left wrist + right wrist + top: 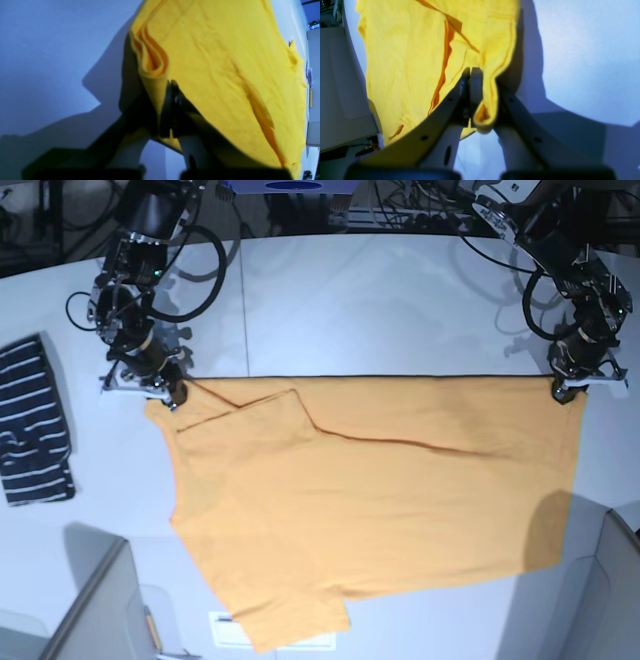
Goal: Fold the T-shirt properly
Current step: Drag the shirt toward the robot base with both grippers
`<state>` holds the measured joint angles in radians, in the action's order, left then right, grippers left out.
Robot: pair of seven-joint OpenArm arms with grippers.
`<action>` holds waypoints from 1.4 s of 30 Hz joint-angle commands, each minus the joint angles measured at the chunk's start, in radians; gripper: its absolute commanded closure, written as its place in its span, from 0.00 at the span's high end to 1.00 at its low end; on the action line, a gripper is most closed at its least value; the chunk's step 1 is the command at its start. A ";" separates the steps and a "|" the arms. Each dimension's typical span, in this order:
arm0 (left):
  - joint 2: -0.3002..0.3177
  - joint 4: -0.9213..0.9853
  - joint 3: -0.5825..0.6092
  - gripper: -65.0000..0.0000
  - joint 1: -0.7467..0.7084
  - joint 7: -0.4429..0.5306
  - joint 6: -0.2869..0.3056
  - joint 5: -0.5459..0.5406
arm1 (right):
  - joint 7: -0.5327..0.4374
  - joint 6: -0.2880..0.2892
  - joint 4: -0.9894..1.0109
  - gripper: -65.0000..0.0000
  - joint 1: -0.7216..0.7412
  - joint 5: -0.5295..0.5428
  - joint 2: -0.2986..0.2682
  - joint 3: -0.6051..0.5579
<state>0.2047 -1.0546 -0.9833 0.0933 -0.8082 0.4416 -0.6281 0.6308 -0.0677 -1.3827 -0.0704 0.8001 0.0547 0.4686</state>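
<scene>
Each pincer, left (172, 110) and right (472, 95), clamps the T-shirt (380, 490); only base shows a striped garment (35, 420).

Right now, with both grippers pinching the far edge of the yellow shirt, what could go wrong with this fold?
1. The T-shirt's near end still lies on the table, so dragging it could let it bunch up.
2. The right gripper pinches a bunched, rolled corner, with one sleeve already doubled over, so creases may get folded in.
3. The left gripper holds several stacked layers right at the edge; one could slip free.
</scene>
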 commanded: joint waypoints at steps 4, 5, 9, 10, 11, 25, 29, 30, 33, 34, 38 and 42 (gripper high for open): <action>0.016 -0.091 0.066 0.00 -0.074 -0.009 -0.013 0.014 | 0.025 -0.030 -0.040 0.00 -0.058 -0.032 -0.037 0.003; 0.014 -0.114 0.083 0.00 -0.096 -0.009 -0.013 0.012 | 0.025 -0.030 -0.056 0.00 -0.075 -0.032 -0.040 0.003; 0.005 -0.221 0.108 0.00 -0.180 -0.009 -0.013 0.011 | 0.025 -0.030 -0.151 0.00 -0.161 -0.031 -0.043 0.003; -0.006 -0.240 0.108 0.00 -0.194 -0.009 -0.013 0.011 | 0.025 -0.030 -0.175 0.00 -0.182 -0.031 -0.043 0.003; -0.018 -0.263 0.105 0.00 -0.208 -0.009 -0.013 0.011 | 0.025 -0.030 -0.197 0.00 -0.202 -0.031 -0.043 0.003; -0.090 -0.562 0.102 0.00 -0.502 -0.009 -0.010 0.009 | 0.025 -0.030 -0.446 0.00 -0.444 -0.031 -0.042 0.005; -0.089 -0.580 0.102 0.00 -0.564 -0.006 -0.010 0.009 | 0.025 -0.030 -0.485 0.00 -0.518 -0.031 -0.042 0.005; -0.089 -0.580 0.100 0.00 -0.574 -0.006 -0.010 0.009 | 0.025 -0.030 -0.490 0.00 -0.532 -0.031 -0.042 0.005; -0.089 -0.580 0.100 0.00 -0.611 -0.004 -0.008 0.009 | 0.025 -0.030 -0.493 0.00 -0.570 -0.031 -0.040 0.005; -0.089 -0.580 0.100 0.00 -0.622 -0.003 -0.008 0.009 | 0.025 -0.030 -0.493 0.00 -0.581 -0.031 -0.040 0.005; -0.089 -0.580 0.100 0.00 -0.657 -0.001 -0.008 0.009 | 0.025 -0.028 -0.493 0.00 -0.625 -0.031 -0.039 0.005; -0.089 -0.580 0.100 0.00 -0.686 -0.001 -0.008 0.009 | 0.025 -0.028 -0.493 0.00 -0.668 -0.031 -0.039 0.005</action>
<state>0.1032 -1.6215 -0.8753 -0.5793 -0.8104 0.4351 -0.6262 0.6601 -0.0959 -1.8599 -0.7258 0.7742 0.0196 0.4675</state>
